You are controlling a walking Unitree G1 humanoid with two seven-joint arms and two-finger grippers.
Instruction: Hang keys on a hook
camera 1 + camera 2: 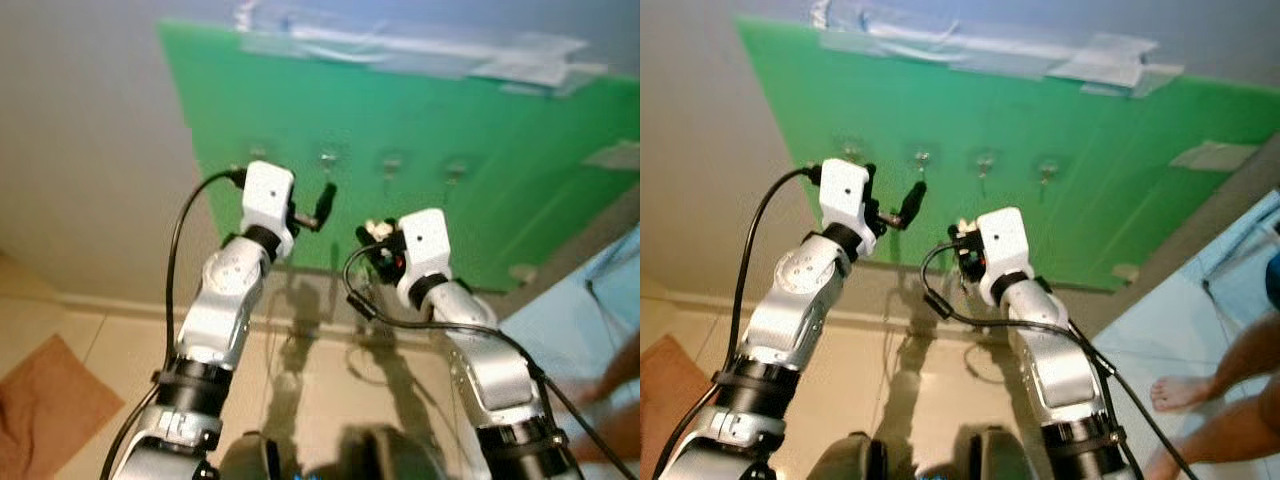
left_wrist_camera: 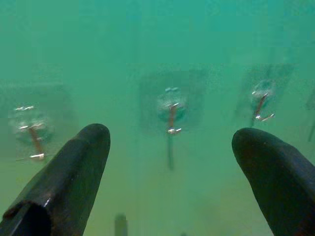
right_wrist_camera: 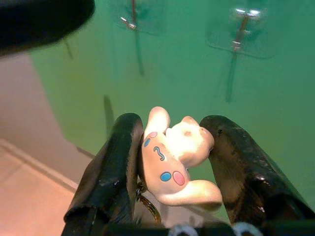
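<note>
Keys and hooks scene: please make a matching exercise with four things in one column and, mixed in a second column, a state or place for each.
Things:
1. left gripper
2. right gripper
3. green board
4. hooks

States or places:
A. taped to the wall along its top edge
B. open, holding nothing, pointed at the board
C. in a row on the green board
D. shut on a white toy keychain

Pairs: 1-B, 2-D, 3-A, 4-C

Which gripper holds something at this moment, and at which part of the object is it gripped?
The right gripper holds the keychain by its cream figurine, pinched at the sides between both fingers. The left gripper is open and holds nothing.
</note>
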